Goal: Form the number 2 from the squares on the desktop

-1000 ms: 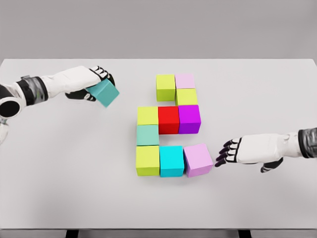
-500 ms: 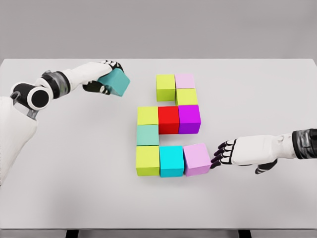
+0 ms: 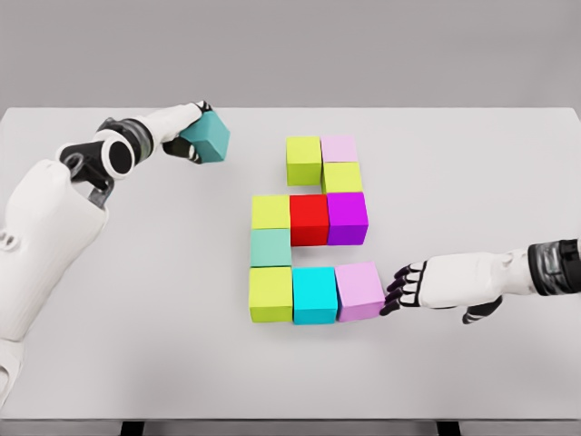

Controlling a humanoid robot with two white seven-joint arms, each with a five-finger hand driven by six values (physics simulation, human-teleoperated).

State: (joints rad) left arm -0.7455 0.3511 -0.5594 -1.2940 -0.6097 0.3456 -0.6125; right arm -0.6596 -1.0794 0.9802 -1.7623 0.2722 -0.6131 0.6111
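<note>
Left hand: the left hand (image 3: 184, 136) grips a teal block (image 3: 206, 137), held above the far left of the worktop (image 3: 118, 300).
Right hand: the right hand (image 3: 427, 283) holds nothing, fingers loosely spread, fingertips at the pink block (image 3: 359, 291), seemingly touching.
Gap: the top row begins at the lime block (image 3: 304, 160); its left side looks free.
Placement: lower the teal block flat, edges square, flush beside the lime block.
Care: let go only once it rests; avoid nudging neighbours.
</note>
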